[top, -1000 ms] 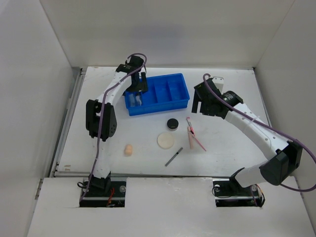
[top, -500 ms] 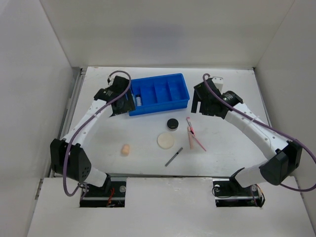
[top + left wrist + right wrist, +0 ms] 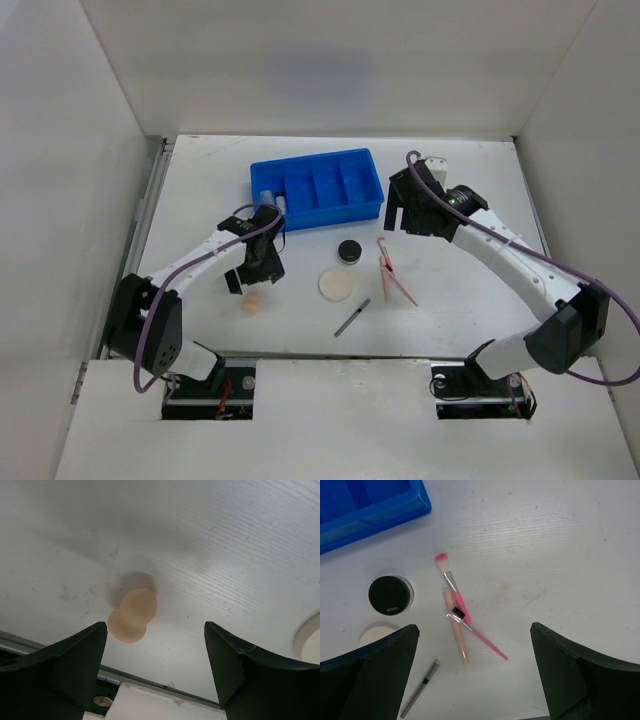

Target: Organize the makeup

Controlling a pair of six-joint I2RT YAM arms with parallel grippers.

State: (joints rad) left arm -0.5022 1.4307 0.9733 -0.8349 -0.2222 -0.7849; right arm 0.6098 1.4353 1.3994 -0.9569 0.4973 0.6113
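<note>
While hanging wide open and empty, brackets with left gripper [image 3: 155, 630] the beige egg-shaped sponge [image 3: 132, 615], lying untouched on the table [image 3: 225, 540]; long axis diagonal, one end toward the left-hand finger. Right gripper [image 3: 475, 630] also spread, empty.

This looks like a robot laboratory cell: a white tabletop [image 3: 470, 320] closed by plain white panels [image 3: 330, 70] at its far, left and right edges, with the left arm [image 3: 190, 263] and the right arm [image 3: 520, 262] bolted at its near edge.
</note>
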